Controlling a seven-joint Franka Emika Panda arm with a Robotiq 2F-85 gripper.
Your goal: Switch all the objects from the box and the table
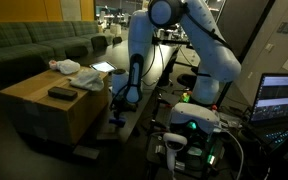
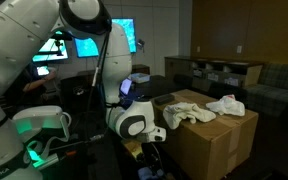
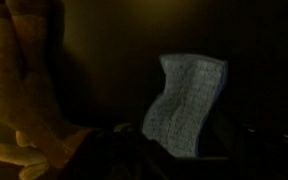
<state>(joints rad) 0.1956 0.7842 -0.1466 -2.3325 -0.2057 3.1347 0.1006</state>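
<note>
The tan cardboard box [image 1: 49, 108] [image 2: 212, 140] stands on the black table [image 1: 156, 92]. On its top lie white cloth rags [image 1: 68, 67] [image 2: 189, 110] and a dark flat block [image 1: 61, 93]. My gripper [image 1: 118, 116] [image 2: 152, 157] hangs low over the table's end, just off the box's side. In the wrist view a pale checked cloth [image 3: 187, 105] lies on the dark surface, its lower end right at my gripper [image 3: 174, 162]. The jaws are lost in shadow there, so grip or gap cannot be made out.
A green sofa [image 1: 29, 45] runs behind the box. Lit monitors [image 1: 281, 98] [image 2: 89, 45] and cables crowd the robot's base. A tan flap-like shape [image 3: 24, 90] fills the left of the wrist view. A pale flat item [image 1: 102, 67] rests beyond the box.
</note>
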